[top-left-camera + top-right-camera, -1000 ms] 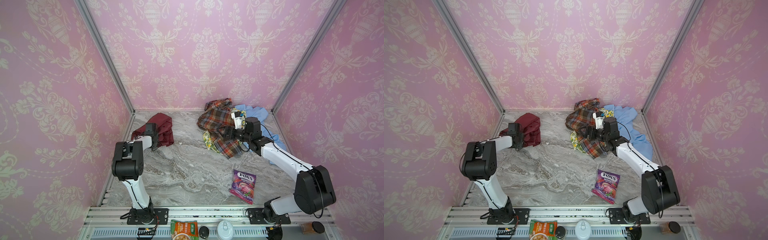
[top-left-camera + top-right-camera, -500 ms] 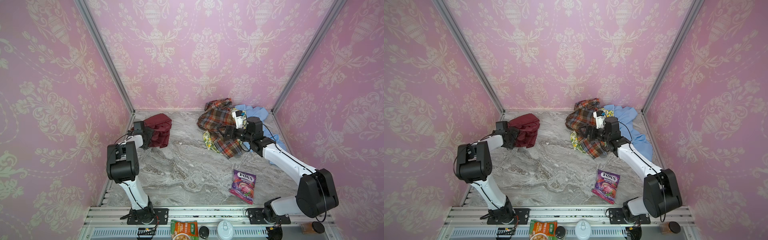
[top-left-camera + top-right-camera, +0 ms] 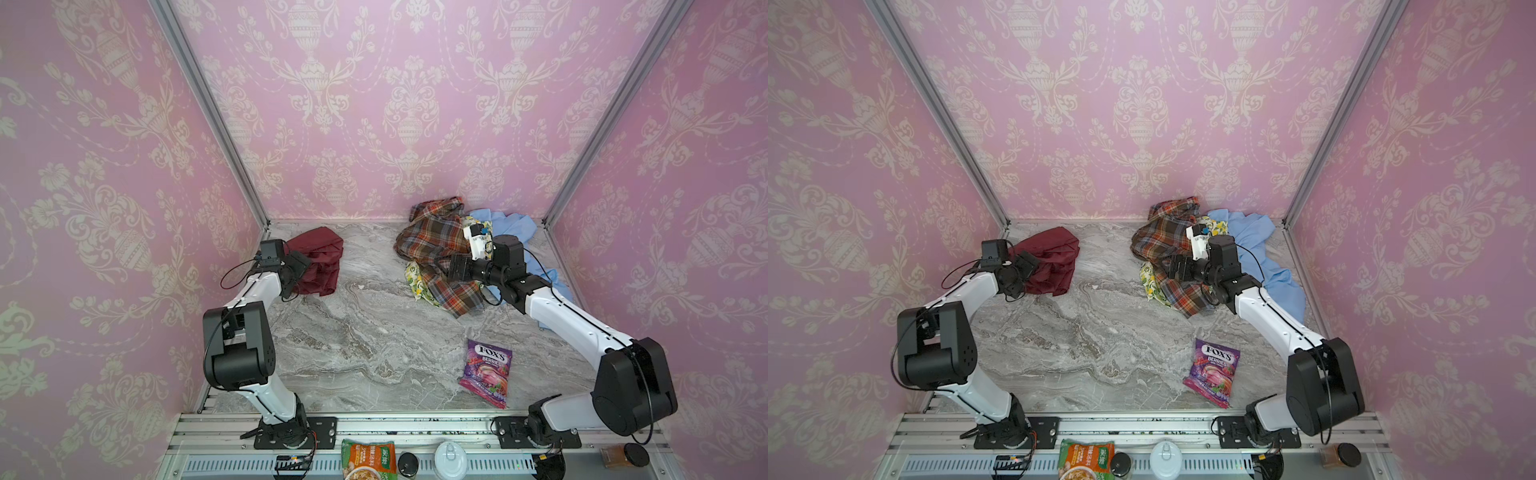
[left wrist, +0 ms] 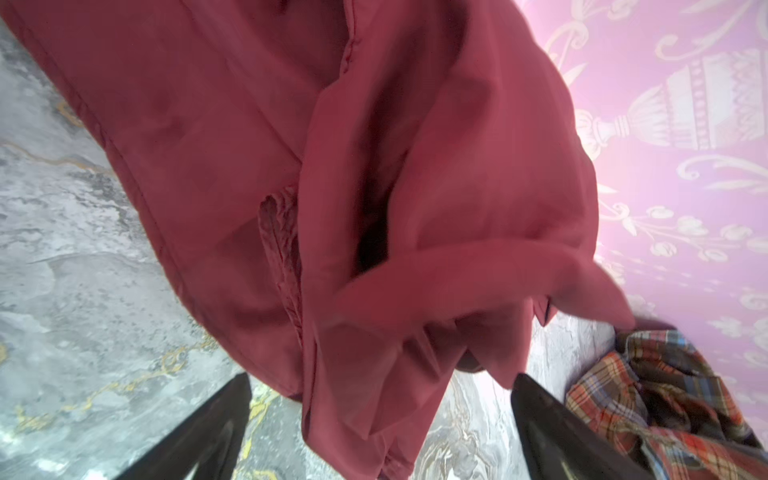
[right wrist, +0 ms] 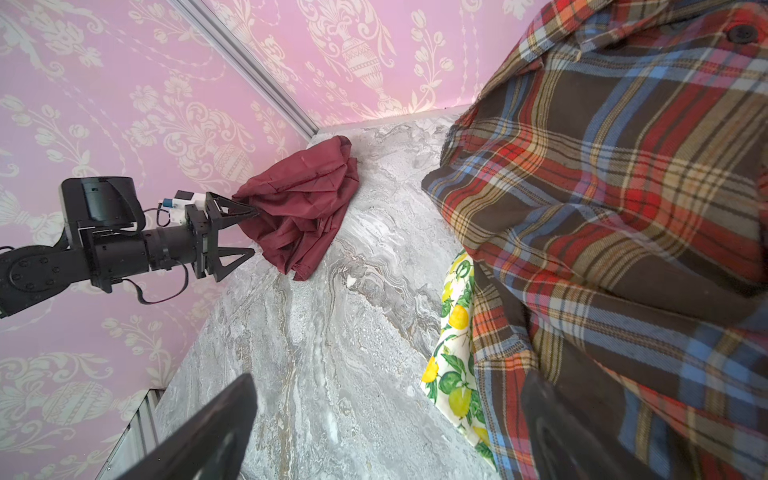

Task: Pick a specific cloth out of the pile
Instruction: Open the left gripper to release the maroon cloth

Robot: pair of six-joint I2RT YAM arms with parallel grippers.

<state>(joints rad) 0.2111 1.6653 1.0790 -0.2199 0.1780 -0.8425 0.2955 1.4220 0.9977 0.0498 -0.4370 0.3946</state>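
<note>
There it is, the maroon cloth [image 3: 322, 259], out on its own, well apart from the pile [image 3: 440, 253] and off to the pile's left in both top views, crumpled on the marble table [image 3: 357, 332]; the left gripper [image 5: 254, 232] sits at the cloth's edge on the side away from the pile, jaws spread wide; the right wrist view shows it plainly, the upper finger touching the folds, the lower one clear of the fabric, nothing pinched; from the left wrist camera the maroon fabric droops between the two dark fingers [image 4: 203, 432] with bare table showing beside each; over on the pile itself, the right gripper [image 3: 453, 266] hangs above its left part, jaws likewise spread; one finger over bare marble, the other over the plaid shirt [image 5: 602, 208], though whether it touches the shirt I cannot tell; the lemon-print cloth [image 5: 453, 361] peeks out from under the plaid at the pile's left edge; the light blue shirt [image 3: 513, 224] makes up the pile's right side, partly behind the right arm; a purple candy bag [image 3: 486, 372] lies flat in front of the pile, apart from it.
</note>
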